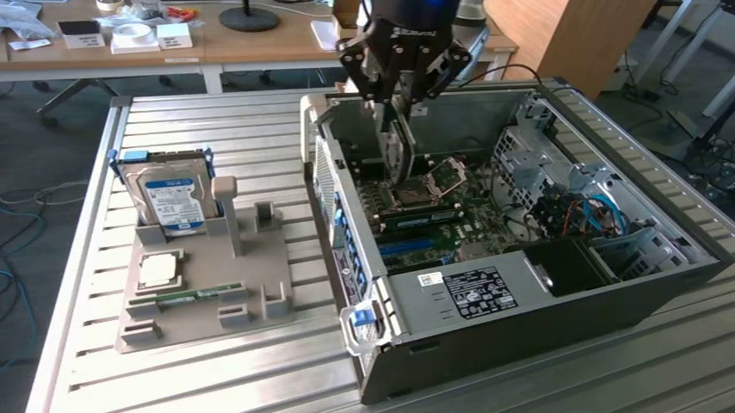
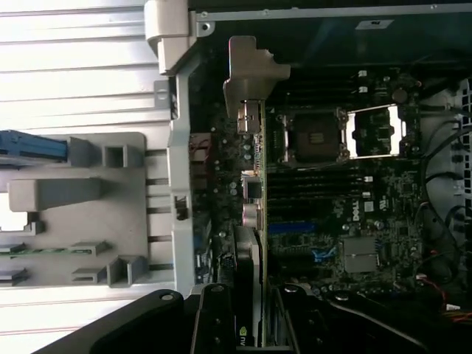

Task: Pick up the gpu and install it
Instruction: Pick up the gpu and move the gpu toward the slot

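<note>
Nearest us in the wrist view sits the black end effector [image 2: 254, 328], its two fingers [image 2: 212, 321] pinching the gpu [image 2: 249, 81], a thin dark expansion card w/ a pale silver-beige metal end bracket, seen edge-on. The bracket end stands clear of the fingers, near a corner of the case.

In the exterior view the end effector [image 1: 398, 101] hangs above the open dark-grey metal computer case [image 1: 517, 318], which lies on its side on the slatted aluminium worktop [image 1: 206, 129]. We see the gpu [image 1: 398, 151] held upright on its long edge over the green motherboard [image 1: 466, 215], just beside the square metal CPU socket [image 1: 443, 179]. Its lower edge is clear of the board.

Toward the exterior view's left, beside the case, lies a grey moulded holder tray [image 1: 258, 284]. It carries:
- a blue-labelled silver hard drive [image 1: 172, 202], standing upright at the far end
- a square silver processor chip [image 1: 158, 271], lying flat
- a slim green RAM stick [image 1: 189, 297], standing on its long edge, nearer us than the chip
</note>
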Controlling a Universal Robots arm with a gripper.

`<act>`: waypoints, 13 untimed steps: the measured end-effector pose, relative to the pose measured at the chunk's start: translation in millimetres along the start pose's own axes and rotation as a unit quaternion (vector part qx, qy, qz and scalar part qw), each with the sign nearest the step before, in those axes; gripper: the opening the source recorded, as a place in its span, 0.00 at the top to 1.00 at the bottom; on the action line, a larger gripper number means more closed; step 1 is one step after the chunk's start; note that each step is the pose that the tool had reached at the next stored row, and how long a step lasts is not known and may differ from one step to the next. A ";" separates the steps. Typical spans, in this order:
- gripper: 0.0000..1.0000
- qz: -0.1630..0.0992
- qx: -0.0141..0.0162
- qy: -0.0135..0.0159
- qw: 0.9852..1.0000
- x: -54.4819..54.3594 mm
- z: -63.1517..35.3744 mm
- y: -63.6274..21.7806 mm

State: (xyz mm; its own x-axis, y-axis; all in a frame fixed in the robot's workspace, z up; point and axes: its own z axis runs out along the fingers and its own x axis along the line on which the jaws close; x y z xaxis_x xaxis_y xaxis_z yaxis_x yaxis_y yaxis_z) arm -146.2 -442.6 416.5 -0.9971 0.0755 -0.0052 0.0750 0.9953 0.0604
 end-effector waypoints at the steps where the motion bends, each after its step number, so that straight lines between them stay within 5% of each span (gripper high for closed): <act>1: 0.73 0.000 0.000 0.000 1.000 -4.8 0.0 0.4; 13: 0.73 0.000 -0.002 0.000 1.000 -54.7 0.6 4.1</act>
State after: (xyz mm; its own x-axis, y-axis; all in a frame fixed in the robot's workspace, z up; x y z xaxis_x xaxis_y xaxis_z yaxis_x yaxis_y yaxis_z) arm -91.3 -442.6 416.4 -0.9971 0.0757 -0.0048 0.0752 0.9950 0.0654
